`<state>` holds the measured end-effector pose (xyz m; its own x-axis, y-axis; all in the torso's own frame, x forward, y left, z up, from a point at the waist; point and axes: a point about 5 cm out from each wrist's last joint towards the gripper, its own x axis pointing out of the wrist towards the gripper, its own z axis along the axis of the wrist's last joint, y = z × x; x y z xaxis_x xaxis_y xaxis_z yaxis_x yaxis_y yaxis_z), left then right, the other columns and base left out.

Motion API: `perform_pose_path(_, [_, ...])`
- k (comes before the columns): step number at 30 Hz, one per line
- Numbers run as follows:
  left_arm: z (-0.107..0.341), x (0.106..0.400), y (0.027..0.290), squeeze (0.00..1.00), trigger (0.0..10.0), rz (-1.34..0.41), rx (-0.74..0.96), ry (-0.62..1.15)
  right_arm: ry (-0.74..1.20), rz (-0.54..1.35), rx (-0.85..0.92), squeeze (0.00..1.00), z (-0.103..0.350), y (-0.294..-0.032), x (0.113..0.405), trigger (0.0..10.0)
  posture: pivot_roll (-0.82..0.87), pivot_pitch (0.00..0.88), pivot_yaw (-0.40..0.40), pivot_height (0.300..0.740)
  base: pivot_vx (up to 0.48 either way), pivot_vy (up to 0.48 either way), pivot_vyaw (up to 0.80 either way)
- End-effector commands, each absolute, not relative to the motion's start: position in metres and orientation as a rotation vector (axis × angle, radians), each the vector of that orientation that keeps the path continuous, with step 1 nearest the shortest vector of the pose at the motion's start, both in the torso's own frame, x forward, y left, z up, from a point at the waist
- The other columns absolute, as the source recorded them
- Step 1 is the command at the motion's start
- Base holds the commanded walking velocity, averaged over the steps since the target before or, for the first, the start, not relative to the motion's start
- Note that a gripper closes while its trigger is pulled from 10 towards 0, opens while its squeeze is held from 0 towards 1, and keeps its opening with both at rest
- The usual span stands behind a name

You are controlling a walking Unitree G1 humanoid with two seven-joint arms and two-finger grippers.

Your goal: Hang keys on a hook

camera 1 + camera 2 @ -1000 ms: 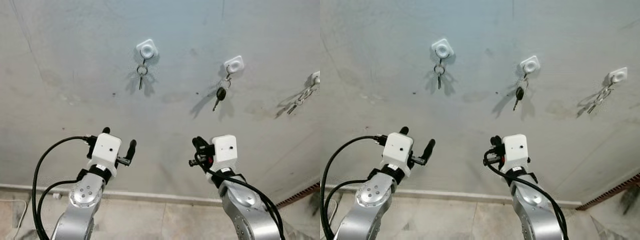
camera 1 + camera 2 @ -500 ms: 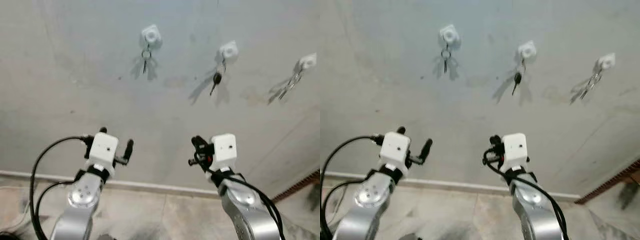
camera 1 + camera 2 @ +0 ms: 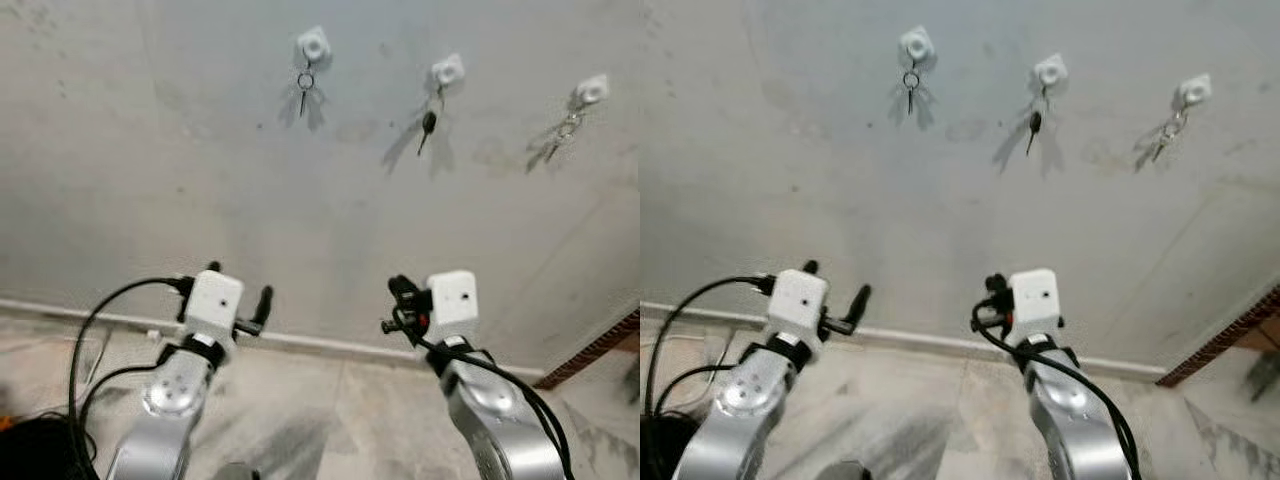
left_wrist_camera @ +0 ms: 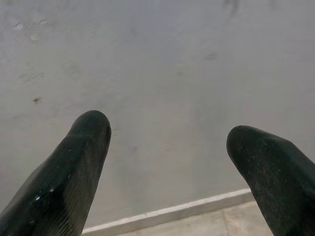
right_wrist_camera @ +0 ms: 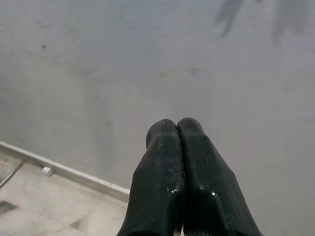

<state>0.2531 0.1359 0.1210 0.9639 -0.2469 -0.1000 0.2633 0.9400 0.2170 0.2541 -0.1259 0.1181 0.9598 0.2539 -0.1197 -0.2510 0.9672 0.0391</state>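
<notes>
All three hooks (image 3: 314, 44) held keys (image 3: 303, 88); left end effector (image 3: 240, 300) open, right end effector (image 3: 398, 302) closed, empty. Looked done; next: stand clear.

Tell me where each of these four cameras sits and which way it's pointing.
Left eye view: on the head, facing the wall with three hooks and keys; both arms show.
Right eye view: beside it, same scene shifted.
Left wrist view: along the open left claw at bare wall.
Right wrist view: along the shut right claw at wall.
Both wrist views share the baseboard.
</notes>
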Motion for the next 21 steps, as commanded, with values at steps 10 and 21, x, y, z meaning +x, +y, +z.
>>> perform_pose_path(10, [0.1229, 0.2505, 0.1382, 0.0, 10.0, -0.262, 0.239, 0.075, 0.127, 0.256, 0.038, 0.0, 0.1187, -0.1249, 0.2526, 10.0, 0.17, 0.069, -0.114, 0.74, -0.338, 0.0, 0.0])
perform_pose_path(21, [0.1226, 0.2511, 0.1375, 0.0, 10.0, -0.265, 0.238, 0.075, 0.128, 0.256, 0.033, 0.0, 0.1187, -0.1265, 0.2551, 10.0, 0.17, 0.06, -0.117, 0.74, -0.357, 0.0, 0.0])
